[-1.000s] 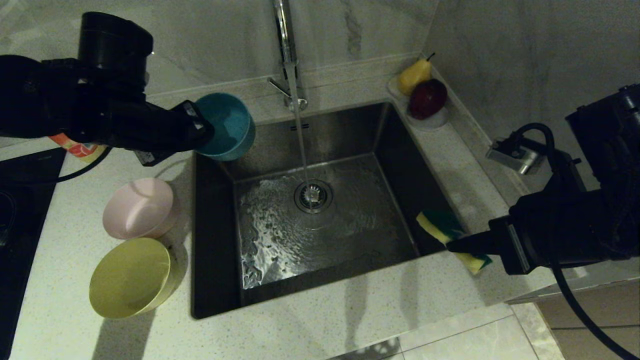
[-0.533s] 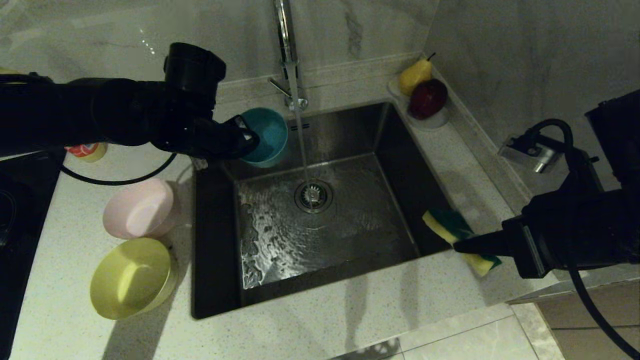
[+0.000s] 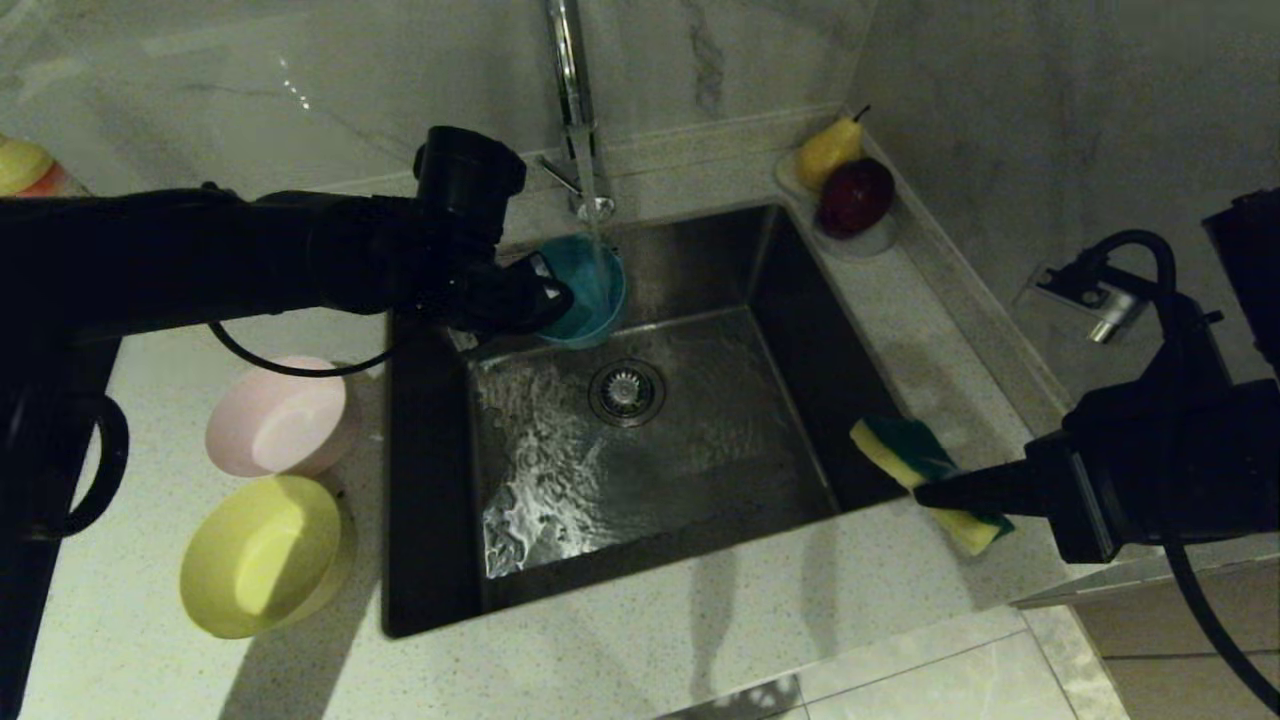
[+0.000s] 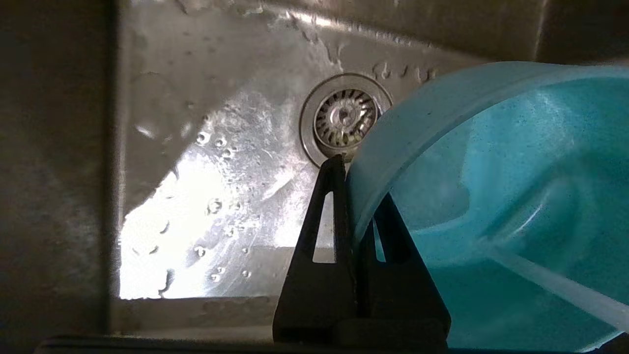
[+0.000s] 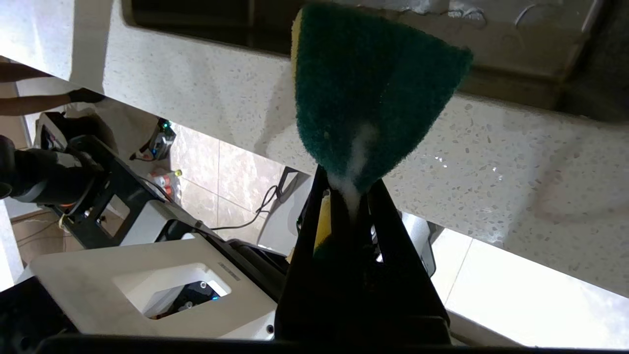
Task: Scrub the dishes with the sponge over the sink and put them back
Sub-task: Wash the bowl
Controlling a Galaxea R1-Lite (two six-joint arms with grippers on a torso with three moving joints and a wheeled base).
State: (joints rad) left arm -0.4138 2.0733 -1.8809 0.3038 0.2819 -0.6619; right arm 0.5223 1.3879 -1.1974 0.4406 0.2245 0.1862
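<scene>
My left gripper (image 3: 545, 300) is shut on the rim of the light blue bowl (image 3: 590, 290), holding it tilted over the back of the sink (image 3: 640, 570) under the running water. In the left wrist view the bowl (image 4: 516, 196) fills the frame beside the gripper (image 4: 351, 182), with water running into it. My right gripper (image 3: 925, 492) is shut on the sponge (image 3: 905, 445), green face up, above the sink's near right corner; the sponge (image 5: 368, 93) shows in the right wrist view too. The pink bowl (image 3: 280, 415) and the yellow bowl (image 3: 262, 555) rest on the counter left of the sink.
The chrome faucet (image 3: 572, 100) rises behind the sink, its stream falling into the bowl. The drain strainer (image 3: 626, 392) lies mid-basin. A white dish (image 3: 870, 240) with a pear and a dark red fruit stands at the back right. A black cooktop edge (image 3: 40, 480) is far left.
My left arm has swung right and down, carrying the blue bowl from the sink's back left corner to under the water stream. The right arm and sponge have drifted slightly right.
</scene>
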